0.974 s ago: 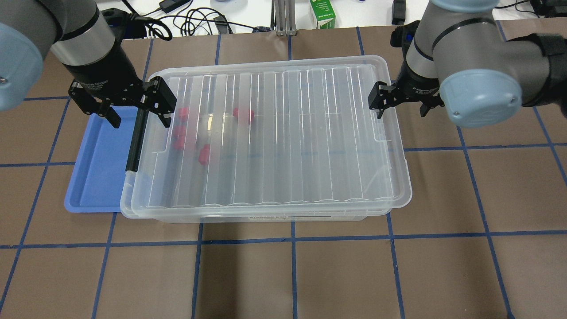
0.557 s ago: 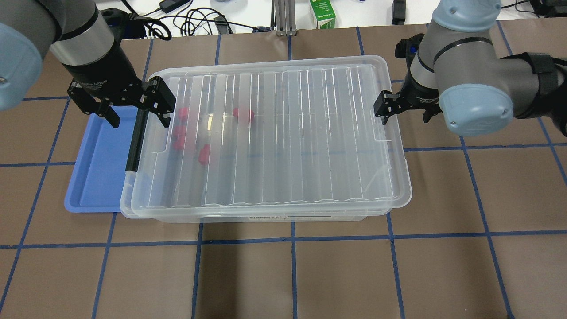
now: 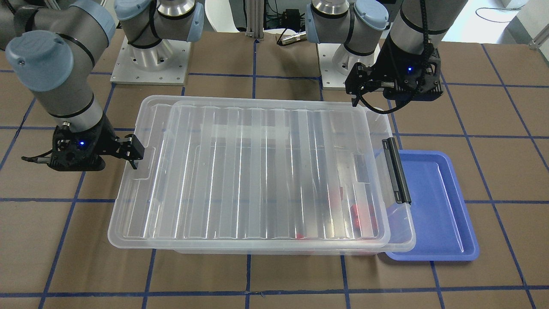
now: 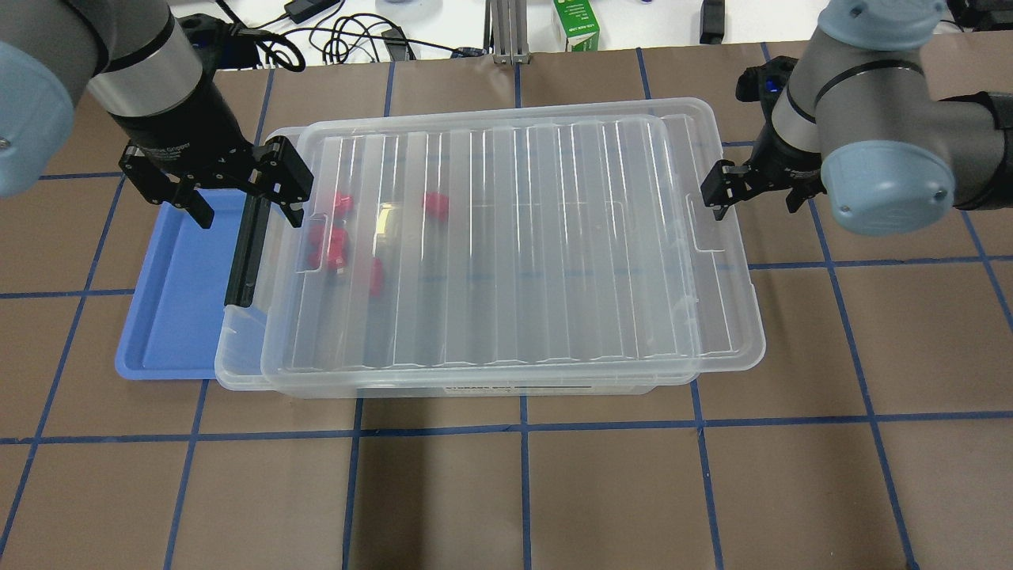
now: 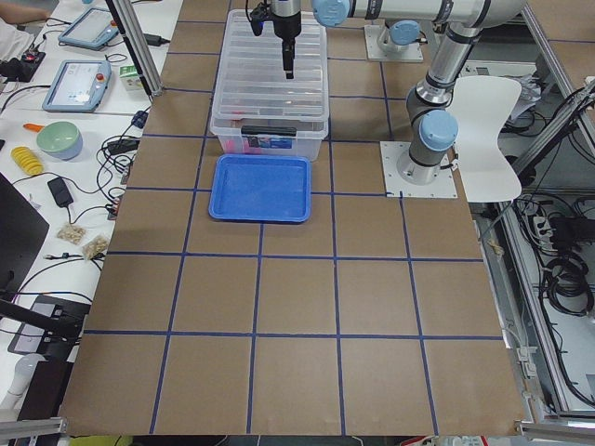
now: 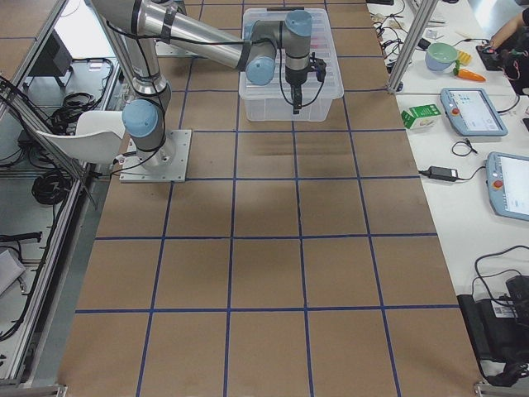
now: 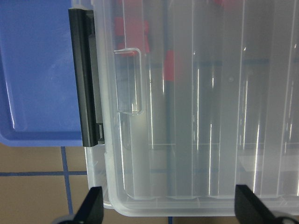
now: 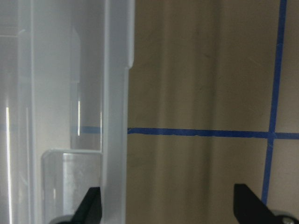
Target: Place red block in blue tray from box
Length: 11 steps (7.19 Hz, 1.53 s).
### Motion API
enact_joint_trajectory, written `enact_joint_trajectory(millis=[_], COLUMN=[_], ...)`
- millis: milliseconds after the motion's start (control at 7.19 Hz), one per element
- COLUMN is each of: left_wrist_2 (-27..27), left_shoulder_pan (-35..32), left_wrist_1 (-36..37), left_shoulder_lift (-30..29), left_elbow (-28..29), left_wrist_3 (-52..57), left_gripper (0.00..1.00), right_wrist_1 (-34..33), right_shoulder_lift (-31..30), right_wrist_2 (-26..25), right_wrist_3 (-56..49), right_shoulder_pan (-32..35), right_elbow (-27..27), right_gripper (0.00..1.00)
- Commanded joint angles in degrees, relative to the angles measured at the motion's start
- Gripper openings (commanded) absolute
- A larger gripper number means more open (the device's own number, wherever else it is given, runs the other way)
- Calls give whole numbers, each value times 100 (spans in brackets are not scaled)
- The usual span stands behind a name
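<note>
The box (image 4: 237, 372) is a clear bin with a ribbed lid (image 4: 514, 237) lying on it, offset to the right. Several red blocks (image 4: 342, 202) show through the lid near its left end, and also in the left wrist view (image 7: 135, 32). The blue tray (image 4: 174, 293) lies against the box's left end and looks empty. My left gripper (image 4: 245, 198) is open and high above the box's left end. My right gripper (image 4: 752, 195) is open, with the lid's right edge (image 8: 117, 116) between its fingers.
A green carton (image 4: 576, 24) and cables (image 4: 340, 36) lie beyond the far table edge. Brown mat with blue grid lines (image 4: 522, 427) stretches in front of the box and to its right. The arm bases (image 3: 150, 56) stand in front of the box.
The lid has slid to the right across the box, and my right gripper has moved right with it. The left gripper has stayed high above the box.
</note>
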Motion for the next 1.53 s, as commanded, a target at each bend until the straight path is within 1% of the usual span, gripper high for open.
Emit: enact_joint_trajectory(millis=[0, 139, 278, 696, 835, 974, 1113, 1252, 1391], left_wrist_2=[3, 29, 55, 3, 38, 47, 47, 3, -6], left_shoulder_pan=[6, 14, 14, 14, 49, 58, 58, 50, 41], left_wrist_1=[-9, -35, -44, -9, 174, 776, 1095, 1125, 1134], left_shoulder_lift=[0, 9, 9, -35, -183, -402, -726, -851, -931], left_elbow=[0, 9, 9, 18, 18, -26, -18, -18, -26], left_wrist_3=[9, 35, 383, 335, 395, 387, 378, 282, 325], left_gripper=[100, 100, 100, 100, 100, 100, 100, 100, 95], right_wrist_1=[-7, 2, 2, 10, 28, 28, 19, 63, 63], right_shoulder_lift=[-15, -15, -15, -15, -15, -15, -15, -15, -23], right_wrist_2=[-14, 12, 21, 100, 109, 100, 100, 109, 118], right_wrist_3=[-764, -994, -1257, -1838, -2014, -2224, -2261, -2323, -2341], right_shoulder_pan=[-432, -687, -924, -1540, -1751, -1822, -1901, -2059, -2078], right_elbow=[0, 0, 0, -17, -17, -17, -17, -26, -35], right_gripper=[100, 100, 100, 100, 100, 100, 100, 100, 100])
